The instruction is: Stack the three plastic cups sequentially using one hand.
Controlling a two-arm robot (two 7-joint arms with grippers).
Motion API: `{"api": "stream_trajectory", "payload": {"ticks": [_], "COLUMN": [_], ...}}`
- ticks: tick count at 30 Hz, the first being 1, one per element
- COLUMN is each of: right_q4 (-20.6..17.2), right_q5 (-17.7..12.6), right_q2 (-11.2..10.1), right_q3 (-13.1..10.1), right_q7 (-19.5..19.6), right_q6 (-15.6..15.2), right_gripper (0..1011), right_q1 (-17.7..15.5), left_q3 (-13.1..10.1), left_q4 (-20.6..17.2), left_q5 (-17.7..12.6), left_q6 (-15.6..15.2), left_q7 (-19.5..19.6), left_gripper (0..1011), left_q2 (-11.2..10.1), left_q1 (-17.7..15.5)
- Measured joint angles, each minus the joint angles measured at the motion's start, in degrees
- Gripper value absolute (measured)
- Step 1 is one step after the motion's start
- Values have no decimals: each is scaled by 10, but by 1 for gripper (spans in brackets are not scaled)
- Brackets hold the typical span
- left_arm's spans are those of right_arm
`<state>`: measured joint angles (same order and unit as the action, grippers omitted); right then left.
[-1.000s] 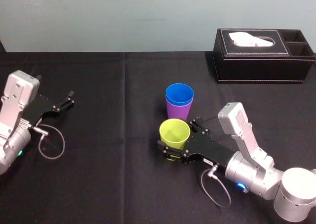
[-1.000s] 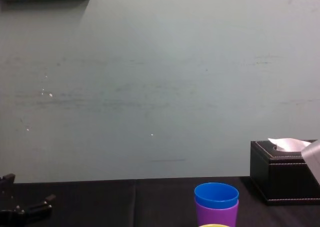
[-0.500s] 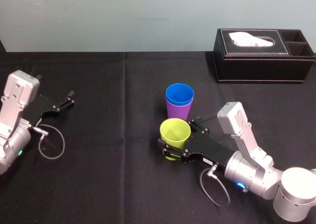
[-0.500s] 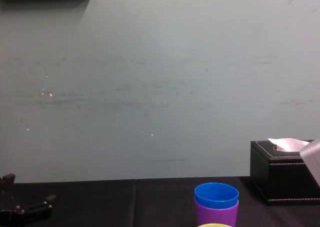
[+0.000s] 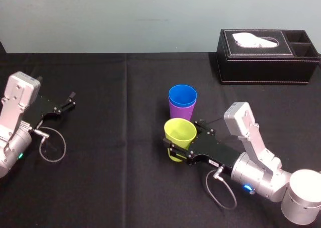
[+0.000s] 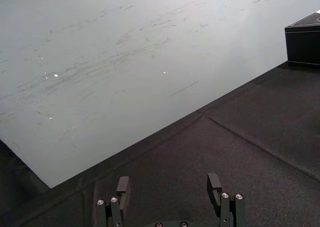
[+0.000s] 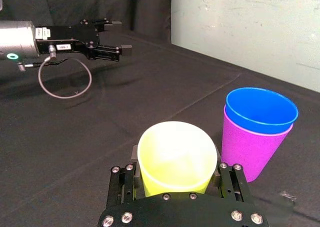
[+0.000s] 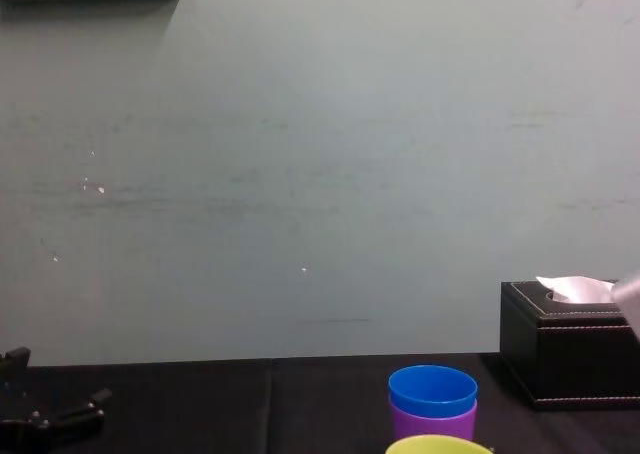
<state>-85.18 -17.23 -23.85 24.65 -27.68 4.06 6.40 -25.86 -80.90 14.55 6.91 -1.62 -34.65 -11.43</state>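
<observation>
The blue cup [image 5: 182, 95] sits nested inside the purple cup [image 5: 178, 113] at the middle of the black table. Just in front of them is the yellow-green cup [image 5: 179, 132], slightly raised and tilted. My right gripper [image 5: 181, 139] is shut on it. In the right wrist view both fingers [image 7: 133, 171] press the yellow-green cup [image 7: 175, 154] from either side, and the blue cup [image 7: 261, 109] in the purple cup [image 7: 247, 149] stands just beyond. In the chest view the yellow-green rim [image 8: 437, 445] shows below the blue cup [image 8: 432, 389]. My left gripper [image 5: 70, 101] rests open at the far left.
A black tissue box [image 5: 268, 57] stands at the back right of the table. The black tablecloth [image 5: 115, 173] is bare between the two arms. A cable loop [image 5: 52, 147] lies by the left arm. The left gripper [image 6: 168, 184] faces the wall.
The right gripper's fingers have closed in on the yellow-green cup. The cup has risen a little and tipped. The left arm has not moved.
</observation>
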Motion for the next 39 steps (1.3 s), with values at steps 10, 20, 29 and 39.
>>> {"api": "stream_trajectory", "payload": {"ticks": [10, 20, 29, 39], "right_q4": [-63, -110, -96, -21], "right_q5": [-22, -61, -65, -73], "right_q2": [-27, -51, -42, -15], "right_q3": [-20, -37, -30, -15], "right_q7": [-5, -15, -3, -5], "right_q6": [-36, -78, -79, -74], "right_gripper": [741, 741, 741, 741], "right_q1": [-4, 31, 81, 140], "left_q3": [0, 0, 0, 0], "left_q4": [0, 0, 0, 0], "left_q5": [0, 0, 0, 0], "left_q6": [0, 0, 0, 0], "left_q7": [0, 0, 0, 0], "left_gripper": [1011, 1011, 1011, 1011], "left_q2": [0, 0, 0, 0], "left_q1": [0, 0, 0, 0]}}
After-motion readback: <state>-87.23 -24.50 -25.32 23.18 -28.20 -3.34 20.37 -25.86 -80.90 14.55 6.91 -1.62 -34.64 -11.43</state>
